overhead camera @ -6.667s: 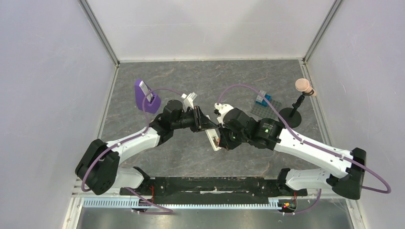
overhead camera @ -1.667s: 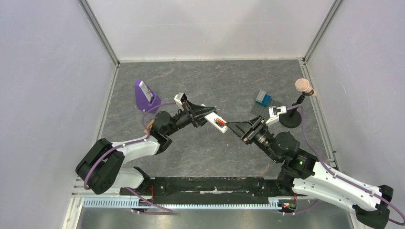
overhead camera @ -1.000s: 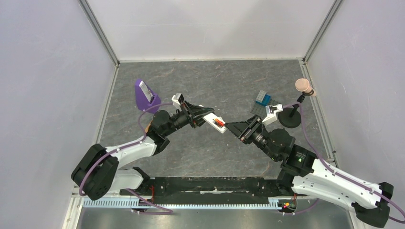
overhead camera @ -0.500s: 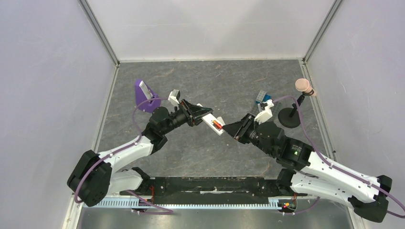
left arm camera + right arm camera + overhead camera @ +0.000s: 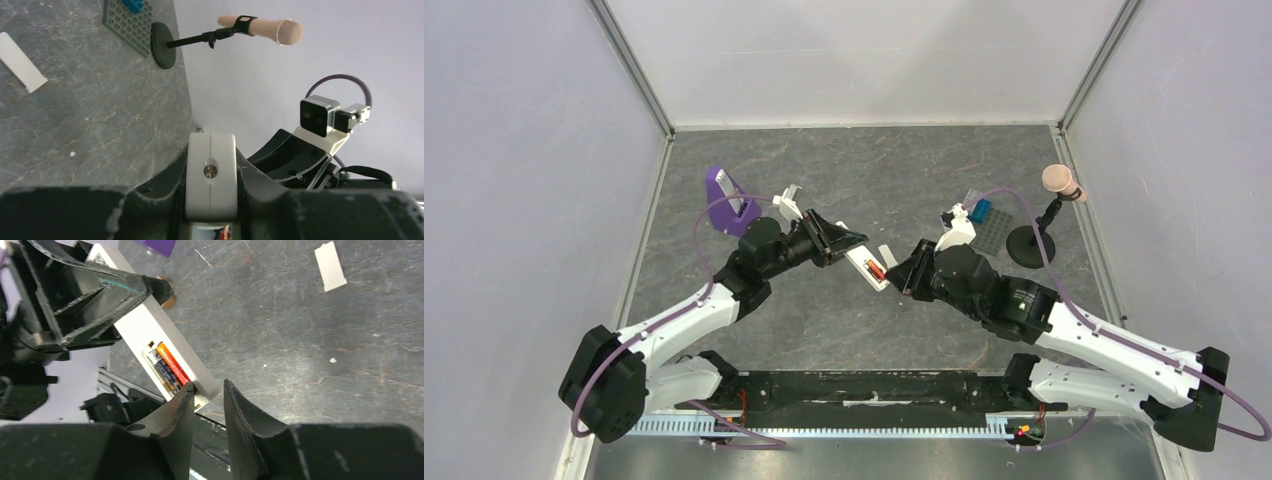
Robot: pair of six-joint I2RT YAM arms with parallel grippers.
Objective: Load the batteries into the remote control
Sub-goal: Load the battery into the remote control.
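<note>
Left gripper pinches the white remote control above the middle of the desk, with both batteries lying in its open compartment. Right gripper, fingers narrowly parted, meets the remote's right end.

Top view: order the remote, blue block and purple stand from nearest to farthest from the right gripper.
1. Remote: at the right gripper fingertips, just left of them.
2. Blue block: farther back, to the right.
3. Purple stand: far left, back.
</note>
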